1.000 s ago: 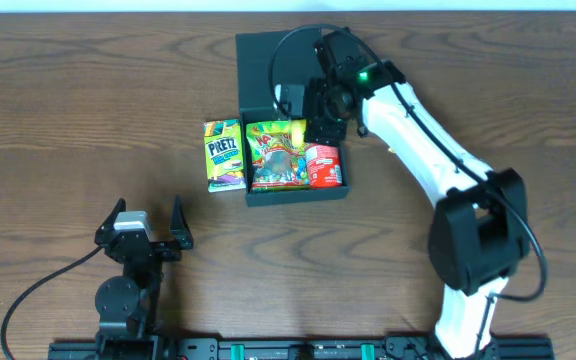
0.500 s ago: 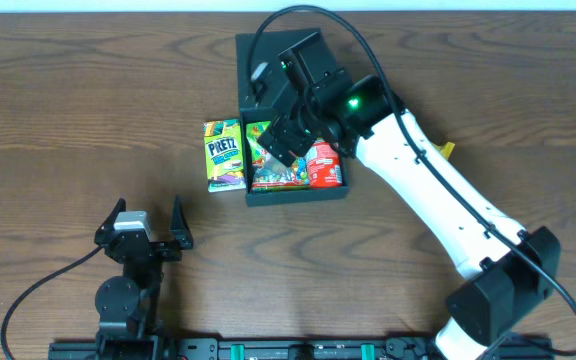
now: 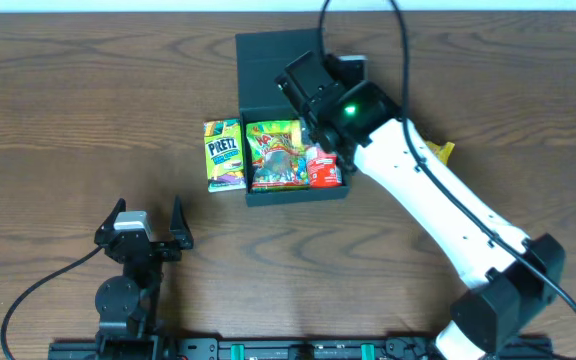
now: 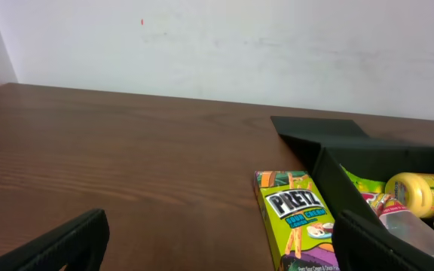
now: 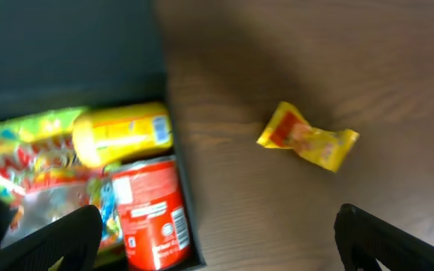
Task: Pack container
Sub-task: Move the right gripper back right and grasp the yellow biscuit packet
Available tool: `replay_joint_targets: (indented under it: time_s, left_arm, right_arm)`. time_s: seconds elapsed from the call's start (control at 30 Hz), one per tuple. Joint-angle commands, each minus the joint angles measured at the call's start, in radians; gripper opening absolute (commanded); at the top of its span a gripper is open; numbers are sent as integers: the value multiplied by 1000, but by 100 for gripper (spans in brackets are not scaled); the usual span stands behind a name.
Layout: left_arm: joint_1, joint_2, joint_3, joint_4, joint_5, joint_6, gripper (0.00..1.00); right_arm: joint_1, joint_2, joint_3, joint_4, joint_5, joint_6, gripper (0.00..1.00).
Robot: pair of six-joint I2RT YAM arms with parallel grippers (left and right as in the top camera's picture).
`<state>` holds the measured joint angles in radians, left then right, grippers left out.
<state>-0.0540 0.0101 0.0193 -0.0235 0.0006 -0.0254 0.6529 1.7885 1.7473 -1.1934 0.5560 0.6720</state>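
The container (image 3: 296, 193) is a dark square box with its flap lid (image 3: 268, 62) laid open behind it. It holds a colourful gummy bag (image 3: 276, 155), a red can (image 3: 324, 168) and a yellow tube (image 5: 123, 135). My right arm (image 3: 408, 170) reaches over the box's back right corner. My right gripper (image 5: 217, 245) is open and empty, with the red can (image 5: 149, 214) under its left finger. My left gripper (image 3: 148, 222) is open and empty near the front edge, far from the box. It shows the same in the left wrist view (image 4: 217, 248).
A yellow-green Pretz box (image 3: 224, 155) stands against the container's left outer wall, and also shows in the left wrist view (image 4: 296, 218). A small yellow snack packet (image 3: 440, 152) lies on the wooden table to the right of the box, and also shows in the right wrist view (image 5: 307, 139).
My right arm's wrist has swung from over the box's contents toward its back right corner and turned. The left arm and the packed items have not moved.
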Motion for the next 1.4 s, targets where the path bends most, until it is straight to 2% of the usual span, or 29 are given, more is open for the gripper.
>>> replay_joint_targets:
  time_s: [0.0,0.1,0.17,0.27,0.33,0.4,0.57,0.77,0.87,0.93,1.1,1.23,1.37]
  left_arm:
    - [4,-6,-15,-53,-8,3,95]
    - [4,-6,-15,-53,-8,3,96]
    - [4,-6,-15,-53,-8,3,95]
    - [4,-6,-15,-53,-8,3,96]
    - [4,-6,-14,-53,-8,3,95]
    - [4,-6,-15,-53,-8,3,95]
    - [4,-6,-15,-53,-8,3,95]
    - [4,-6,-14,-53,-8,3,95]
    - [4,-6,-15,-53,-8,3,95]
    - [4,-6,-15,-53,-8,3,95]
    - [4,-6,-15,-53,-8,3,95]
    - [4,-6,-15,-53,-8,3,95]
    - [4,-6,-15,-53,-8,3,95]
  right_arm:
    - [-11,-63,6,-18,115,-69,99]
    - [-24,-82,5,-31,128,-407,99]
    - [-46,-93,5,-61,102,-579,99]
    - [-115,-103,5,-122,60,-717,99]
    - [-180,-106,5,-160,21,-799,94]
    - [-263,-106,5,-182,-66,-939,89]
    - [-446,-103,5,-219,-394,-1296,93]
    - [-586,-58,2,-230,-463,-1383,90]
    - [-624,-7,-10,-227,-520,-1443,86]
    - [-635,29,-21,-199,-522,-1456,82]
    - [-648,125,-51,-42,-500,-1457,83]
    - [-645,212,-52,-6,-499,-1540,83]
    - [-644,283,-53,26,-477,-1544,83]
